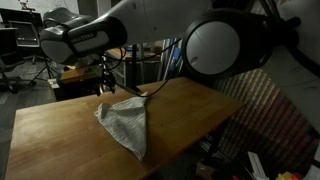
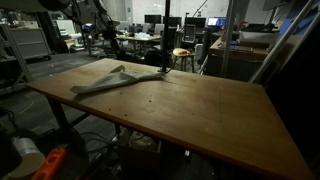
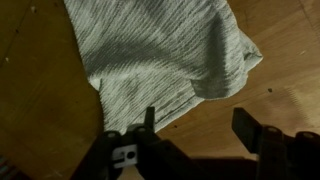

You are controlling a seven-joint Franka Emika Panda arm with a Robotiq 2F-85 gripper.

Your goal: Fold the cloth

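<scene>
Two dark fingers (image 3: 246, 128) of the black Robotiq gripper (image 3: 197, 122) stand wide apart at the bottom of the wrist view. Nothing is between them and they touch nothing that I can see. Just ahead of the tips, filling the upper middle of that frame, lies the pale grey, ribbed woven cloth (image 3: 160, 55). Its nearest edge is just beyond the finger at lower left, and a rounded corner sits right of centre. It rests on the brown wooden table (image 3: 285, 60), with a soft rolled lip along its lower right edge. In an exterior view the gripper (image 1: 104, 78) hangs at upper left, above and just behind the cloth (image 1: 125, 122). The cloth sits mid-frame as a rough triangle narrowing towards the bottom of the table (image 1: 50, 130). In an exterior view the cloth (image 2: 115, 80) shows left of centre near the far side of the table (image 2: 210, 115), low and rumpled, with one thin tail running right; the gripper cannot be made out there. Handling, as judged: light, limp, no stiffness; it will drape and drag rather than hold shape. The weave looks coarse, so purchase should be fair, though the cloth may slide on the wood. Not fragile. Best hold: pinch one free corner or the edge nearest the tips, closing low against the table. Risk: catching both layers at the rolled lip.
</scene>
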